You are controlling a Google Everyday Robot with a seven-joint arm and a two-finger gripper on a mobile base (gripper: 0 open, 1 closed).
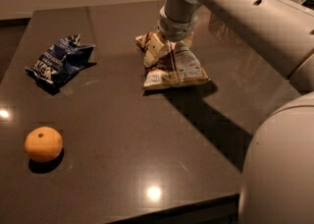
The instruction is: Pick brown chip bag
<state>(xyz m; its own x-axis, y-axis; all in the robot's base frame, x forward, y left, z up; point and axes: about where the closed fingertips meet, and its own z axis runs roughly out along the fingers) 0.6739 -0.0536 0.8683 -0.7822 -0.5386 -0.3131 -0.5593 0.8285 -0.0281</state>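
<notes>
The brown chip bag (179,70) lies on the dark table (122,134) at the back middle, its white printed panel facing up and its top bunched upward. My gripper (168,53) comes down from the arm (235,2) right onto the bag's upper left part and touches it. The bag's lower edge rests on the table. The gripper's body hides the top of the bag.
A smaller dark blue bag (59,61) lies at the left of the table. An orange (43,144) sits at the front left. The robot's pale body (279,169) fills the right foreground. The table's front edge runs along the bottom.
</notes>
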